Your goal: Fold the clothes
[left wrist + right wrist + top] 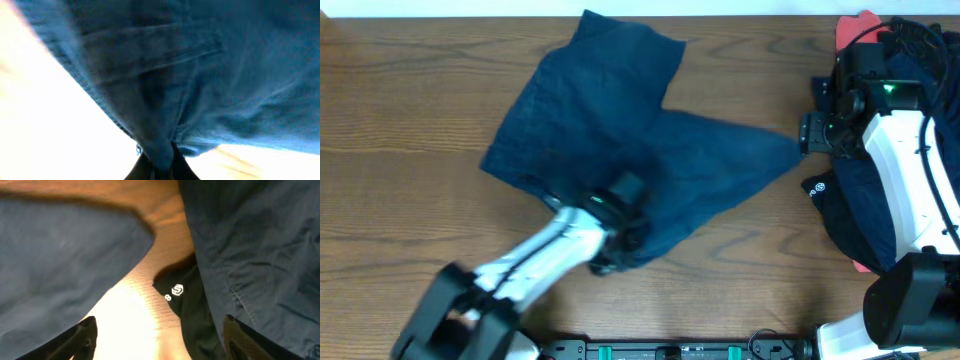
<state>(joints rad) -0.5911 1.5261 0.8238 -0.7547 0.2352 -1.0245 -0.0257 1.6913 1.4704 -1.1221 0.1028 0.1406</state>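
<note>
Navy shorts-like clothes [610,130] lie spread on the wooden table [400,130], one corner stretching right to a point. My left gripper [620,240] is shut on the near hem of this navy cloth; the left wrist view shows the cloth [165,90] pinched between the dark fingers [159,167]. My right gripper [807,133] is open at the cloth's right tip, holding nothing; in the right wrist view its fingers [157,340] spread wide over table and cloth. A black piece with white logo [177,291] lies beside navy cloth [260,255].
A pile of garments [850,210] sits at the right edge under the right arm: navy cloth, the black piece with logo [817,188], and a coral-red piece [855,28] at the far corner.
</note>
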